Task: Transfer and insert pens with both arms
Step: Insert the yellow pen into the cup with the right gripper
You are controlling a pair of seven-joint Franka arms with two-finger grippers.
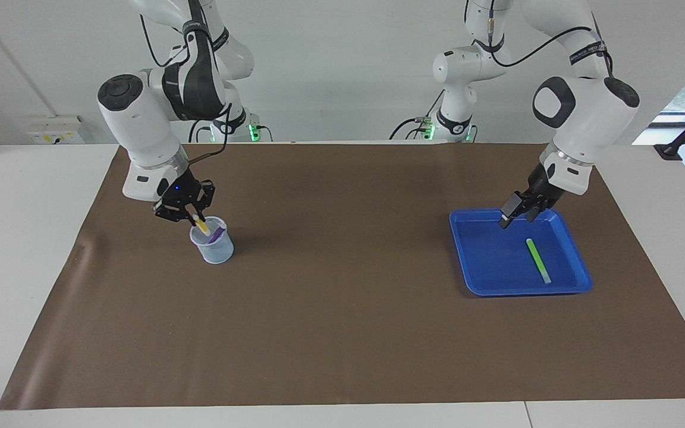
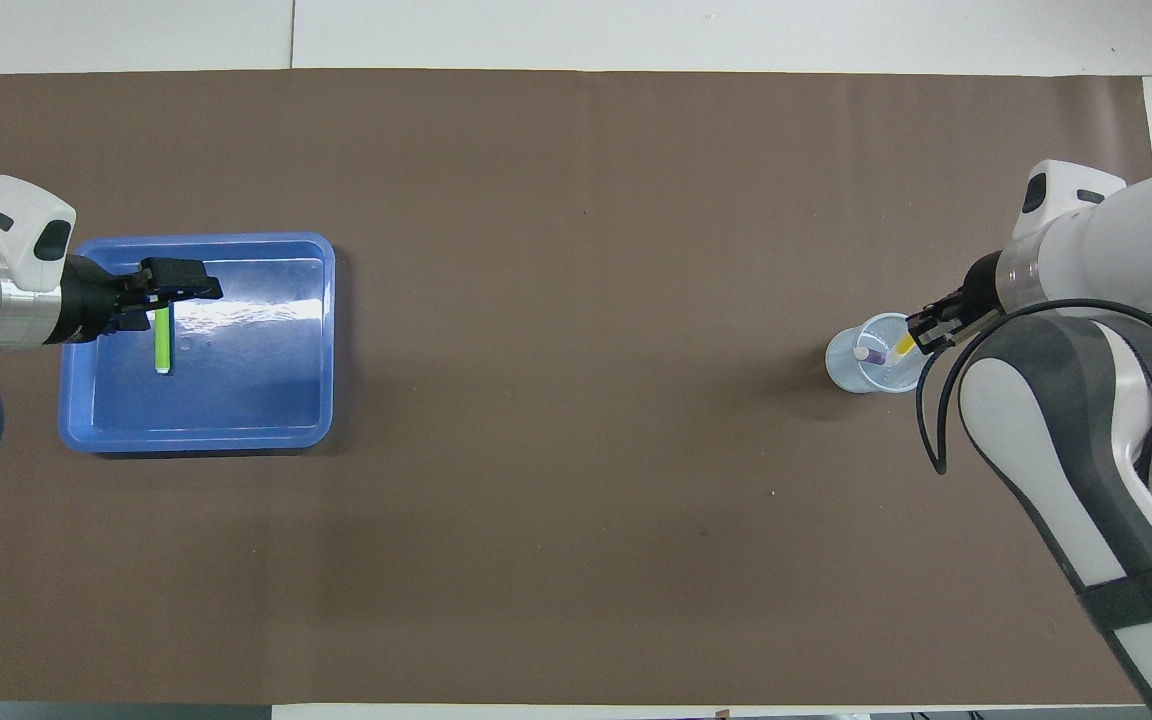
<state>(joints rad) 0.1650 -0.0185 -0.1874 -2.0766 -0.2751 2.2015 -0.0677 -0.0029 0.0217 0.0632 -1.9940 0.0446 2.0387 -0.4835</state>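
A light green pen (image 1: 538,260) lies flat in a blue tray (image 1: 460,238) toward the left arm's end of the table. My left gripper (image 1: 518,217) hangs open and empty over the tray, above the pen's end farther from the robots. In the overhead view the left gripper (image 2: 181,290) covers the top of the green pen (image 2: 163,342). My right gripper (image 1: 192,219) is shut on the yellow pen (image 1: 202,226), which tilts down into a clear cup (image 1: 214,248). The purple pen (image 1: 217,235) stands in that cup. The overhead view shows the yellow pen (image 2: 903,347) and the purple pen (image 2: 872,354).
A brown mat (image 1: 342,309) covers the table between the cup and the tray. The blue tray's rim (image 2: 196,440) and the cup (image 2: 851,372) stand at the mat's two ends. White table (image 1: 21,238) borders the mat.
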